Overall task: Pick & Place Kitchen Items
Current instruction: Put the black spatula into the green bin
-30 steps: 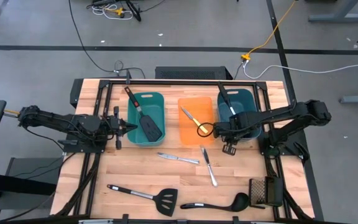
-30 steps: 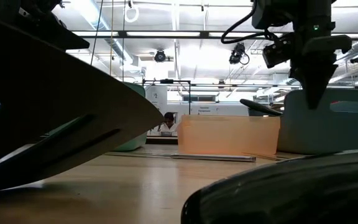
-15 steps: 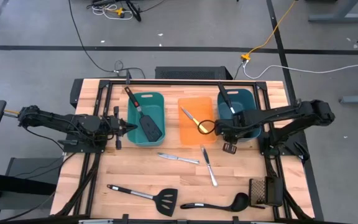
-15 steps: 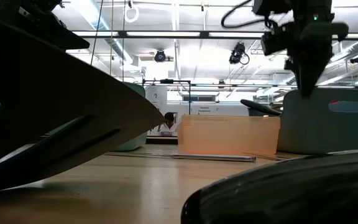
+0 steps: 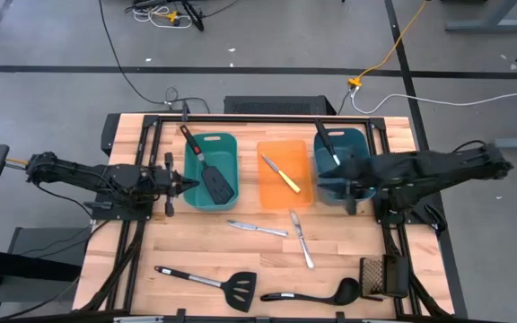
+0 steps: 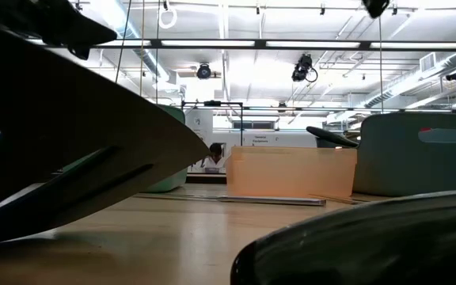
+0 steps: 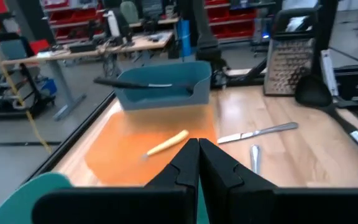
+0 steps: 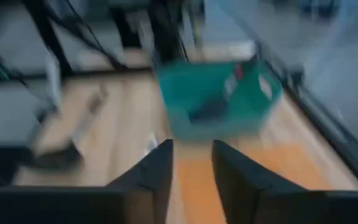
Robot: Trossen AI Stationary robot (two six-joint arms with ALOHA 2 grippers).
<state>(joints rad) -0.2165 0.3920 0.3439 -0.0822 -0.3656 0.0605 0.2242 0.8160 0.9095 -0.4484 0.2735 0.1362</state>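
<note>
A yellow-handled knife (image 5: 281, 173) lies in the orange bin (image 5: 285, 175). A black spatula (image 5: 209, 170) leans in the left teal bin (image 5: 212, 170), and a black utensil (image 5: 328, 146) leans in the right teal bin (image 5: 341, 166). Two silver knives (image 5: 257, 228) (image 5: 302, 239), a slotted spatula (image 5: 209, 283) and a ladle (image 5: 312, 292) lie flat on the table. My left gripper (image 5: 187, 185) is shut and empty at the left teal bin's left wall. My right gripper (image 5: 337, 184) is open and empty above the right teal bin; its wrist view (image 8: 191, 168) is blurred.
A dark mesh grater (image 5: 382, 275) lies at the near right corner. A black frame (image 5: 151, 161) runs around the work area. The slotted spatula and ladle fill the front of the low view, before the orange bin (image 6: 291, 170).
My right gripper has risen over the right teal bin, out of the low view. The yellow-handled knife stays in the orange bin.
</note>
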